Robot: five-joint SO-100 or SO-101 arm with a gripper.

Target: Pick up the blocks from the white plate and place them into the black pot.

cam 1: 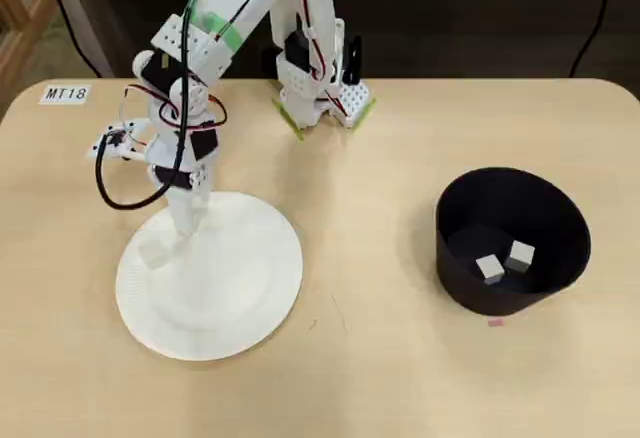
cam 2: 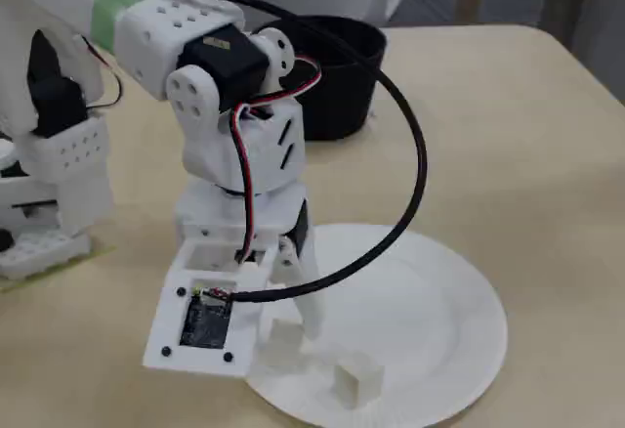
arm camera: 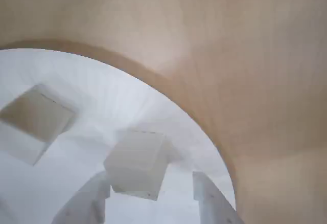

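Note:
The white plate (cam 1: 230,298) lies at the left of the table. My gripper (cam 1: 186,226) points down onto its far left part. In the wrist view the gripper (arm camera: 150,179) is open, with one pale block (arm camera: 137,160) between the fingers (arm camera: 210,203); a gap shows on the block's right side. A second block (arm camera: 34,115) lies on the plate (arm camera: 102,91) to the left, and also shows in the overhead view (cam 1: 155,253). The fixed view shows the gripper (cam 2: 293,328), the block at its tips (cam 2: 281,342) and the other block (cam 2: 356,377). The black pot (cam 1: 560,220) holds two blocks (cam 1: 489,268) (cam 1: 521,255).
The arm's base (cam 1: 320,93) stands at the table's far edge. A label "MT18" (cam 1: 66,93) is stuck at the far left corner. A black cable (cam 2: 415,164) loops from the wrist. A small pink mark (cam 1: 495,322) lies in front of the pot.

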